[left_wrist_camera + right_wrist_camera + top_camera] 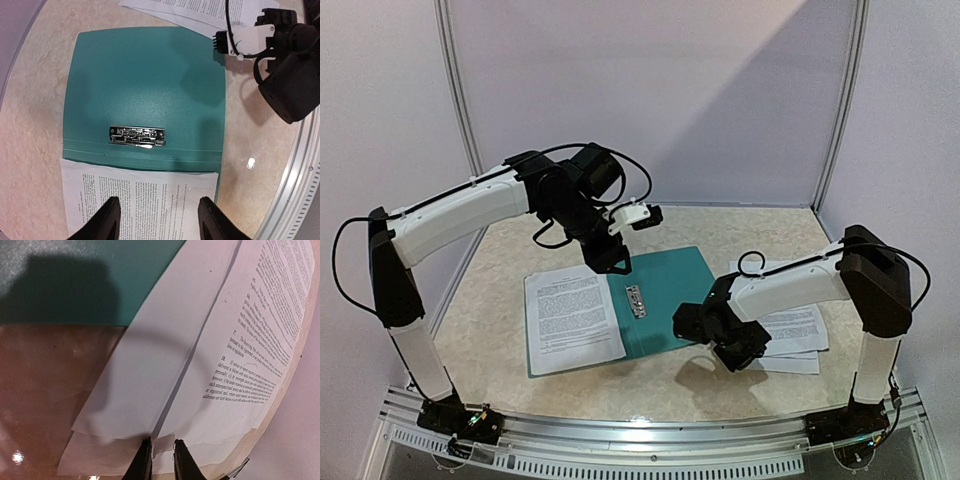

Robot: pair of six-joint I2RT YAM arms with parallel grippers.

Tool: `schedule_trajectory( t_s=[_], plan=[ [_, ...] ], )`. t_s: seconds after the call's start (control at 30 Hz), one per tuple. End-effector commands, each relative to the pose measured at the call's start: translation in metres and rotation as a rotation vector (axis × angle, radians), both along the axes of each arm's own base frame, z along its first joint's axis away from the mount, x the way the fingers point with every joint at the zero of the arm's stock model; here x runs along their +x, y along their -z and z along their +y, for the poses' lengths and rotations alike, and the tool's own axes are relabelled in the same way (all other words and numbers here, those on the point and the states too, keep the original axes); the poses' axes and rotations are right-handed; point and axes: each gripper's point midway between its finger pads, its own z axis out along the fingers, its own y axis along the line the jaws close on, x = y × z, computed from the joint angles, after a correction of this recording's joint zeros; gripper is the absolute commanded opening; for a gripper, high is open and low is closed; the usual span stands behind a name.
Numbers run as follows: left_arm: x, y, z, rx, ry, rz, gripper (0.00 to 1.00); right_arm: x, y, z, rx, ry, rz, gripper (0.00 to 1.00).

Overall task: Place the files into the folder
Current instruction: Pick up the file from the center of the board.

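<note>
**Surface finishes, as observed**

folder (pixel 145 85): teal, matt, finely pebbled grain.
clip (pixel 137 136): bright, reflective metal.
sheets (pixel 140 200): thin white paper, matt, lightly creased in the right wrist view.
table (pixel 30 150): smooth marbled beige, glossy highlights.

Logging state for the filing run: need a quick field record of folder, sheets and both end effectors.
folder: open flat, teal
clip: silver, on its right half
filed sheet: one, lying on folder's left half
loose sheets: stack on table, right of folder
left end effector: open, above filed sheet
right end effector: nearly shut on a loose sheet's edge
</note>
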Motion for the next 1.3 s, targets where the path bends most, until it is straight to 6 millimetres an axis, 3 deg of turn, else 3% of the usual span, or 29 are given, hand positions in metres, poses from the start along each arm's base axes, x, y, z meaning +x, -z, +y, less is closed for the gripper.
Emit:
schedule_trajectory(
  t_s=[0.0,0.5,0.9,1.03,1.27],
  plan=[
    [0.000,0.004,0.002,0.008,0.007,0.024,0.54,0.007,-0.002,-0.007,-0.051,-0.001,-0.034,0.15],
    [-0.002,0.006,0.001,0.004,0.014,0.035,0.54,0.014,-0.002,-0.009,-0.061,0.001,-0.067,0.13],
    [-0.006,0.009,0.001,0.012,0.032,0.053,0.55,0.014,0.009,-0.013,-0.110,-0.010,-0.052,0.00],
    [-0.005,0.008,0.001,0.015,0.032,0.047,0.55,0.021,-0.006,-0.014,-0.128,-0.006,-0.104,0.00],
    [-0.001,0.008,-0.010,-0.023,0.014,0.068,0.64,0.038,-0.055,-0.005,-0.023,0.048,-0.275,0.00]
  ],
)
